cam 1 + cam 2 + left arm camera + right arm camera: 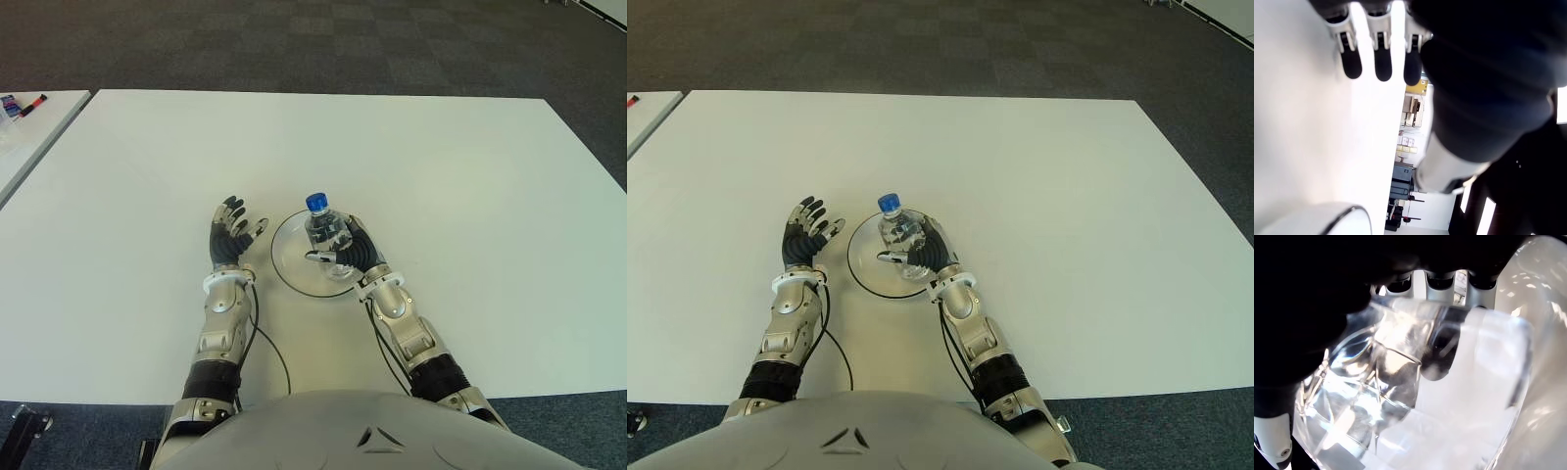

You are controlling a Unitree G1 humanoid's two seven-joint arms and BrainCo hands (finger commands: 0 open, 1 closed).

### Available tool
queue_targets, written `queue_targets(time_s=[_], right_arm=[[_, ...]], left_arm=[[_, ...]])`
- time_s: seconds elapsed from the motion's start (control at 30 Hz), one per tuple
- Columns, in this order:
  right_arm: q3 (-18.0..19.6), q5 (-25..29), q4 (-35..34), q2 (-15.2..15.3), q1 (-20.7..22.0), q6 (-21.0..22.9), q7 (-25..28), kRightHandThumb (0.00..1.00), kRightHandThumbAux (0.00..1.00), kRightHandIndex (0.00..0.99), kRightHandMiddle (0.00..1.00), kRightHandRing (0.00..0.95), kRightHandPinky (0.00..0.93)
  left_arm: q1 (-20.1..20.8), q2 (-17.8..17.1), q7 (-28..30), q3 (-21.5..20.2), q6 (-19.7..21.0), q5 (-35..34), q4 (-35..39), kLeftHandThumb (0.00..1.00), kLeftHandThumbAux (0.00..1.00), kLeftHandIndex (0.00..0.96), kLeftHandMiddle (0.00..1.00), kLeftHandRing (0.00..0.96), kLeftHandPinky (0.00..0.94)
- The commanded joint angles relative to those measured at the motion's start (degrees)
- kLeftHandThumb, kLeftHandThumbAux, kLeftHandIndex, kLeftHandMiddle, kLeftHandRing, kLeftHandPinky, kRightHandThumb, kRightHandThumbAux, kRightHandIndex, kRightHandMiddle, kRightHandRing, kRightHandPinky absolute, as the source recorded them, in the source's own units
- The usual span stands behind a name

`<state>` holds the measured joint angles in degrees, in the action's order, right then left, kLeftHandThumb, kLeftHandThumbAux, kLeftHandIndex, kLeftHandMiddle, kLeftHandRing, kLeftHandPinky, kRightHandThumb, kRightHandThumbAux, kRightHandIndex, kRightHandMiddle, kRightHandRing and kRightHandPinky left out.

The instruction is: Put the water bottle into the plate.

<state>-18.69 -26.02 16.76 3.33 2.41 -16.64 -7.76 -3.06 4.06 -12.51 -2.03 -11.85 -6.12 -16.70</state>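
Observation:
A clear water bottle with a blue cap stands upright inside the round, dark-rimmed white plate near the table's front middle. My right hand wraps around the bottle from the right, its fingers curled on the body. The right wrist view shows the bottle filling the palm, with fingers visible through the plastic. My left hand shows just left of the plate, fingers spread and holding nothing. The plate's rim appears at the edge of the left wrist view.
The white table stretches wide to the back and both sides. A second table stands at the far left with small red and blue items on it. Dark carpet lies beyond.

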Motion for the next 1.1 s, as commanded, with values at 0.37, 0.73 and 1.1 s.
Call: queue_targets(time_s=[0.37,0.73,1.1], right_arm=[[-0.89,-2.91,-1.15,0.84,0.12,3.1,-0.48,0.859,0.675,0.405,0.539,0.868,0.846],[-0.75,-2.38,-0.93,0.53,0.27,3.66,-0.24,0.859,0.675,0.405,0.539,0.868,0.847],[-0.64,-2.51,0.18,0.37,0.49,1.87,-2.3,0.857,0.676,0.403,0.541,0.87,0.863]], left_arm=[[-0.81,3.81,-1.25,1.12,0.55,0.55,0.01,0.106,0.998,0.169,0.186,0.163,0.183],[-0.69,4.01,-1.04,1.08,0.36,0.02,-0.29,0.104,0.998,0.166,0.187,0.163,0.182],[-0.58,3.95,-1.0,1.03,0.04,0.04,-0.66,0.096,0.998,0.164,0.185,0.162,0.183]])
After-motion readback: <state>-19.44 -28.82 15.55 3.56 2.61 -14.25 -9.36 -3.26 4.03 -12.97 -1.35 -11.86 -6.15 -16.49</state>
